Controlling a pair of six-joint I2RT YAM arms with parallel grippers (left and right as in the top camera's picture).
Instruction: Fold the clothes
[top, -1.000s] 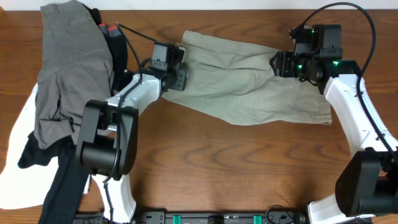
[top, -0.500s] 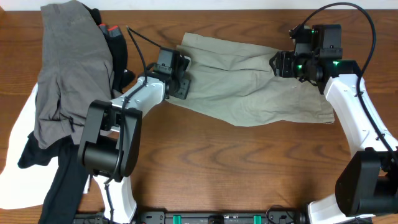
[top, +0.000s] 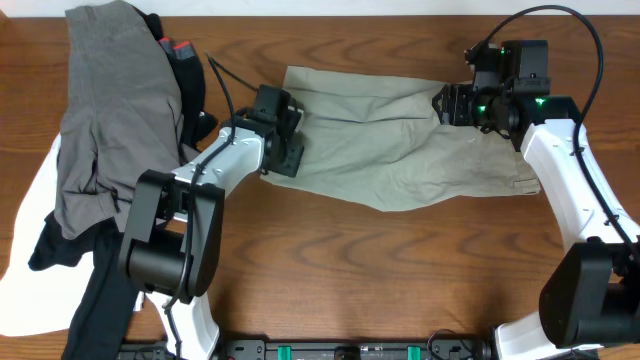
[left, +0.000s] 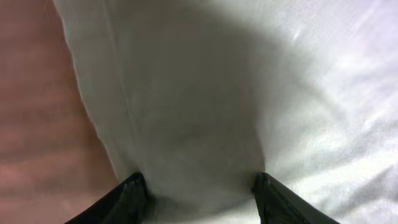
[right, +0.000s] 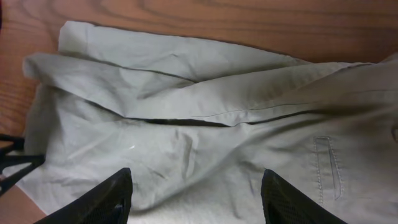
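Khaki shorts (top: 400, 150), laid out for folding; left gripper (left: 199, 180) straddles one edge, hold cannot be told; right gripper (right: 196, 177) hovers parted, empty, above.

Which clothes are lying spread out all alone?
The light khaki-tan cotton shorts, alone in the middle. The grey garment, black garment and white garment are heaped together at the left.

Overhead view bright and even; left wrist view soft, darkly shadowed, perhaps too close

Khaki shorts (right: 205, 124) rumpled on wooden table (right: 186, 18), tool (right: 196, 186) spread
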